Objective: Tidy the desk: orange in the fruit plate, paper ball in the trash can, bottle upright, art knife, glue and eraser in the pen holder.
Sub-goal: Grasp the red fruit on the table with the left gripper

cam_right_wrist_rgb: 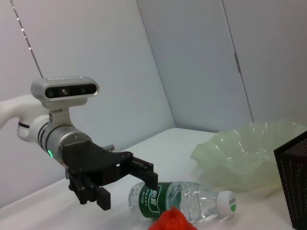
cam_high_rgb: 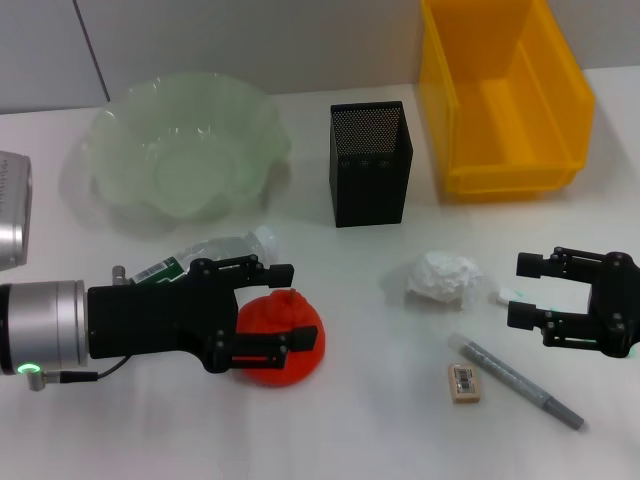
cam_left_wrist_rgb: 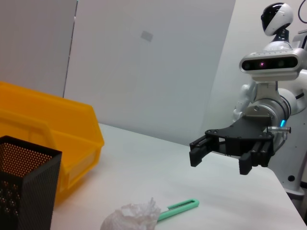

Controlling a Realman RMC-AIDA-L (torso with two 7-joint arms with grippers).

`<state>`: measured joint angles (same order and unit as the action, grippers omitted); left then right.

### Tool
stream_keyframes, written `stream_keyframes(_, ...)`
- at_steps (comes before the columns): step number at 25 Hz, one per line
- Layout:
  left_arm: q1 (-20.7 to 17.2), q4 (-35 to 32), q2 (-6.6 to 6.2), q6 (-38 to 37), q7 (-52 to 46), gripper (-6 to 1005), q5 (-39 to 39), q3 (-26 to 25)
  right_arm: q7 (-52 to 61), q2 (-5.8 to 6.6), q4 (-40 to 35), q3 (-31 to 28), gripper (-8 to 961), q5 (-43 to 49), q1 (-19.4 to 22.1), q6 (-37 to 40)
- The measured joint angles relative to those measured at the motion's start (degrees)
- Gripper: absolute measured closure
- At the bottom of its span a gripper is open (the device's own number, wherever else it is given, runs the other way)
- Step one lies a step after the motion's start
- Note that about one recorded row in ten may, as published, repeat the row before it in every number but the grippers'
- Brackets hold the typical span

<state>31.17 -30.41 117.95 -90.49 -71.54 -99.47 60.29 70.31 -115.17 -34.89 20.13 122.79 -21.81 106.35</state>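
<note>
Head view: the left pincer [cam_high_rgb: 283, 318] hovers with its fingers spread above the red-orange, knobbly orange [cam_high_rgb: 279, 338] on the counter [cam_high_rgb: 350, 430], just in front of the lying bottle [cam_high_rgb: 215, 252]. The right pincer [cam_high_rgb: 520, 291] hangs apart beside the paper ball [cam_high_rgb: 443, 274].

Left wrist view: the right pincer [cam_left_wrist_rgb: 218, 156] gapes above the counter.

Right wrist view: the left pincer [cam_right_wrist_rgb: 128, 184] spreads next to the clear, green-labelled bottle [cam_right_wrist_rgb: 182, 200]; the orange [cam_right_wrist_rgb: 171, 221] peeks in.

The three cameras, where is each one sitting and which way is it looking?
Head view: sits on the robot's head, looks down at the white desk; both tools show, left tool open above the red-orange round orange, right tool open.
Left wrist view: sits on the left arm, looks across at the right tool and robot body.
Right wrist view: sits on the right arm, looks at the left tool.
Shared: the black mesh pen holder appears in all three.
</note>
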Motion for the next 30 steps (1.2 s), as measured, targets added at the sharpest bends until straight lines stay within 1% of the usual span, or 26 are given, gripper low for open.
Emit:
stream_keyframes(20,0.1,-1.0,0.02,0.4,-0.2,185,-0.1,0.4,0.0,0.03,0.0,0.0,205,0.0,0.3,-0.8)
stream_keyframes(25,0.5,-4.1,0.60,2.6,-0.4,185,-1.6,0.9,0.0,0.04,0.0,0.0,206,0.0,0.1,-0.8)
stream_keyframes(30,1.5,-6.3,0.58,5.3,-1.4,185,-2.5,3.0,0.0,0.04,0.0,0.0,206,0.0,0.0,-0.9)
